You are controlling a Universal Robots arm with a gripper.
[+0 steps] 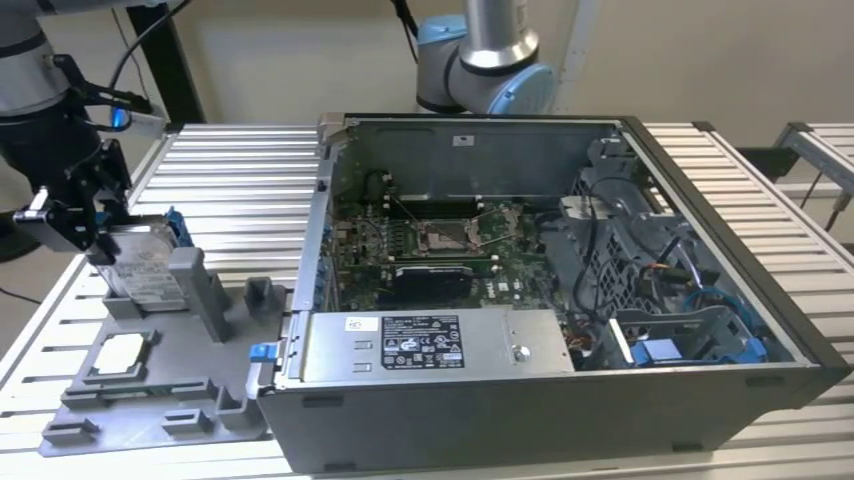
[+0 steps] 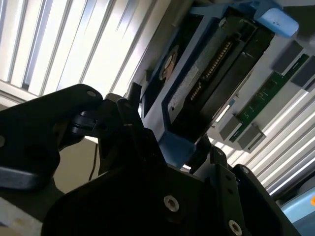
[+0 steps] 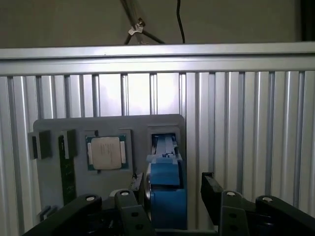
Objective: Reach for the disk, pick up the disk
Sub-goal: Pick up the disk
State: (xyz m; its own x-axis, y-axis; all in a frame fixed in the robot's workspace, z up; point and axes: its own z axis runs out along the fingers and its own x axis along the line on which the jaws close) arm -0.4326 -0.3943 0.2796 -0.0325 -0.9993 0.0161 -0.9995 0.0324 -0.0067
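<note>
The disk [image 1: 138, 268] is a silver drive with a white label in a bright blue frame. It stands on edge in a slot of the grey fixture [image 1: 174, 395] at the exterior view's left. My gripper [image 1: 91, 228] is down over its top edge, one finger on each side. In the first wrist view the blue frame of the disk [image 3: 167, 179] sits between the black fingers [image 3: 212, 192], with a gap on one side. My gripper [image 3: 172, 196] is open around it. The second wrist view shows the disk [image 2: 206, 73] running away from the gripper [image 2: 174, 142].
The fixture also holds a small square silver chip [image 3: 106, 152] and a green memory stick [image 3: 65, 172]. An open computer case [image 1: 534, 280] stands close on the exterior view's right of the fixture. A second arm's base [image 1: 481, 60] is behind it. The table [image 1: 240, 180] is slatted metal.
</note>
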